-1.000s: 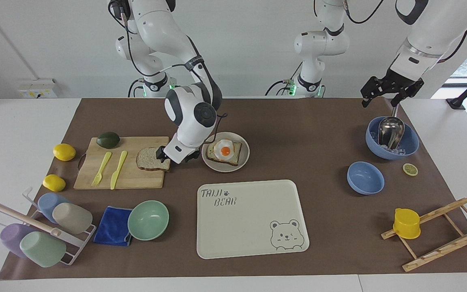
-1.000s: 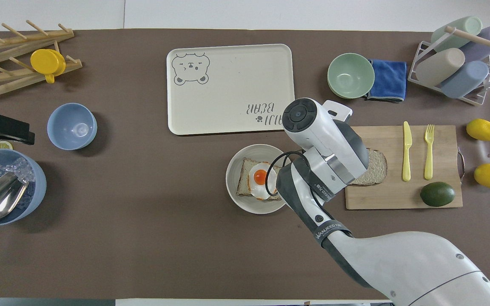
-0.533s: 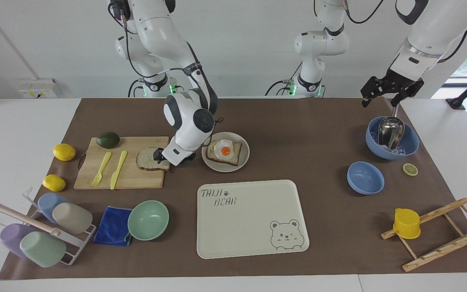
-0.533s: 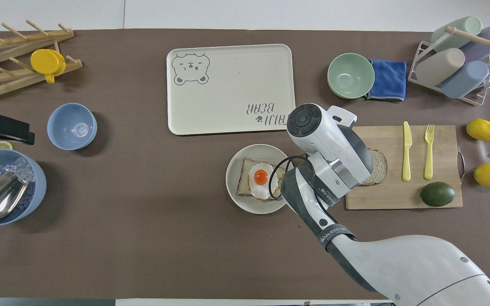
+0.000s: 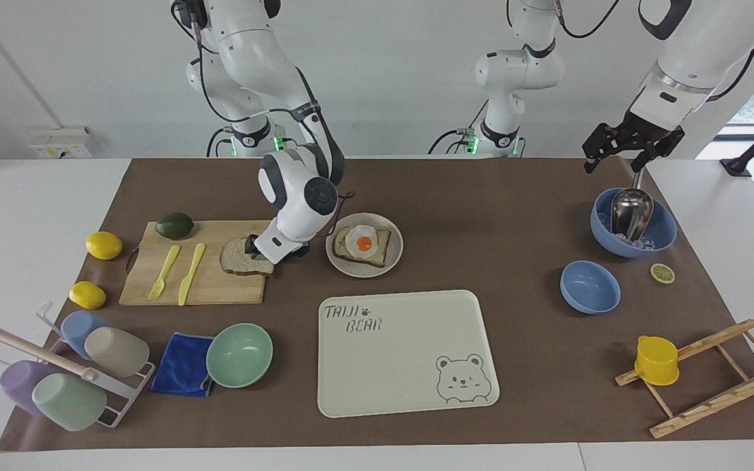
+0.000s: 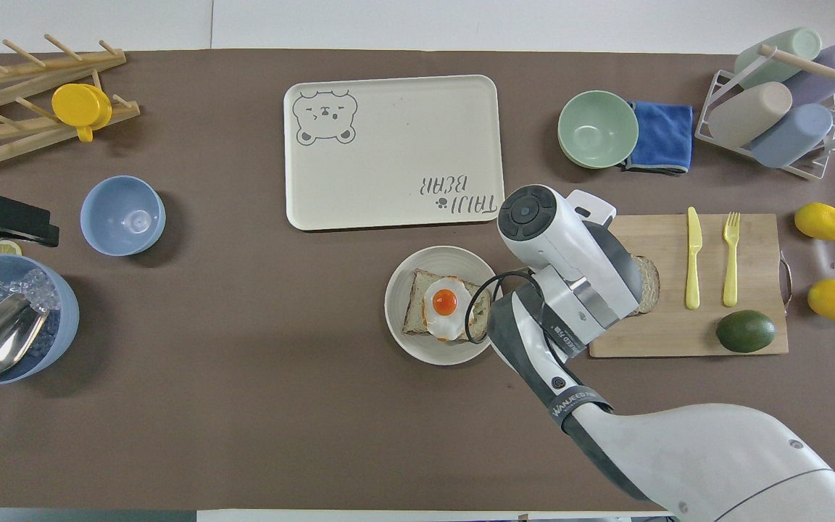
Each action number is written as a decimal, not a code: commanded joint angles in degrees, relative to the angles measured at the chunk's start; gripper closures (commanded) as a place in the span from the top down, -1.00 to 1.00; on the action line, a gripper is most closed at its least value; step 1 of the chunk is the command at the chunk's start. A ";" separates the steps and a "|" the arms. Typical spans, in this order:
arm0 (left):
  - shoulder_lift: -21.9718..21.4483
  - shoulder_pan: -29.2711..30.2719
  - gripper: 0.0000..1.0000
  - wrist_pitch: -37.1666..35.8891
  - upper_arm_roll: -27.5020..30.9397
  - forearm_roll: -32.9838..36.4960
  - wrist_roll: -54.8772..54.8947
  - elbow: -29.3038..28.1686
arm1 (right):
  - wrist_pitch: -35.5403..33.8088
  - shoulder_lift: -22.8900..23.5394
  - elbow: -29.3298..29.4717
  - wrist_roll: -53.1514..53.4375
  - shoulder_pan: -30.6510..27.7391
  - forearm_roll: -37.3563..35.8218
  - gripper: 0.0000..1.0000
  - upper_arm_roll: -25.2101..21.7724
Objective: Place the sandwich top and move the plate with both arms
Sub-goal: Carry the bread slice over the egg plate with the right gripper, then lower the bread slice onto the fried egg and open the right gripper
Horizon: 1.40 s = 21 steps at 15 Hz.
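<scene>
I see the right tool (image 5: 251, 246) down on the square white bread slice with brown crust (image 5: 241, 258), which lies on the wooden cutting board (image 5: 210, 288) beside the round beige-grey plate (image 5: 393, 256) holding egg toast (image 5: 364, 243); can't tell its finger state. Left tool (image 5: 626, 147) hangs released over the blue ice bowl (image 5: 662, 235) at its end of the tabletop, waiting.
</scene>
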 commanded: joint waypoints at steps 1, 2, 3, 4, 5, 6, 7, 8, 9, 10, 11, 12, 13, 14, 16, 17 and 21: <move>-0.58 0.86 1.00 -0.06 -0.71 0.88 0.74 -0.14 | 1.75 -2.14 -2.79 1.33 -0.57 -1.29 0.23 0.38; -0.58 0.86 1.00 -0.06 -0.71 0.88 0.74 -0.14 | 1.67 -2.23 -3.23 1.33 -0.57 -1.38 -0.09 0.38; -0.58 0.86 1.00 -0.06 -0.63 0.88 0.74 -0.14 | 1.67 -2.32 -3.41 1.25 -0.48 -1.38 -0.39 0.47; -0.58 0.86 1.00 -0.15 -0.71 0.88 0.74 -0.14 | 1.58 -2.32 -3.41 1.07 -0.39 -1.46 -0.74 0.38; -0.58 0.86 1.00 -0.15 -0.71 0.88 0.74 -0.14 | 1.49 -2.32 -3.24 1.16 -0.13 -1.55 -1.00 0.47; -0.58 0.86 1.00 -0.15 -0.71 0.88 0.74 -0.14 | 1.40 -2.32 -3.15 1.16 -0.04 -1.64 -1.00 0.47; -0.58 0.86 1.00 -0.06 -0.71 0.88 0.74 -0.14 | 1.32 -2.32 -3.06 1.07 0.05 -1.64 -1.00 0.47; -0.58 0.86 1.00 -0.06 -0.71 0.88 0.74 -0.14 | 0.71 -2.23 -2.54 0.90 0.22 -1.73 -1.00 0.47; -0.58 0.86 1.00 -0.06 -0.71 0.88 0.74 -0.14 | -0.78 -2.06 -0.96 0.81 1.36 -1.73 -1.00 0.47; -0.58 0.86 1.00 -0.06 -0.71 0.88 0.74 -0.14 | -4.27 -1.53 2.01 0.72 2.85 -1.55 -1.00 0.56; -0.58 0.86 1.00 -0.06 -0.71 0.88 0.74 -0.14 | -8.49 -1.44 5.43 0.63 3.47 -0.94 -1.00 0.65; -0.58 0.86 1.00 -0.06 -0.71 0.88 0.74 -0.14 | -12.18 -1.00 8.77 0.63 3.91 -0.15 -1.00 1.69; -0.58 0.86 1.00 -0.06 -0.71 0.88 0.74 -0.14 | -15.27 -0.56 12.11 0.72 5.05 0.29 -1.00 3.27; -0.58 0.86 1.00 -0.06 -0.71 0.88 0.74 -0.14 | -16.51 -0.56 14.06 0.98 6.19 0.38 -1.00 4.59; -0.58 0.86 1.00 -0.06 -0.71 0.88 0.74 -0.14 | -15.83 -0.56 16.01 1.68 8.39 2.13 -1.00 7.14; -0.58 0.86 1.00 -0.06 -0.71 0.88 0.74 -0.14 | -14.95 -0.56 16.27 2.90 9.44 2.31 -1.00 7.67; -0.58 0.86 1.00 -0.06 -0.71 0.88 0.74 -0.14 | -9.07 -0.21 15.14 4.14 12.18 2.66 -1.00 8.56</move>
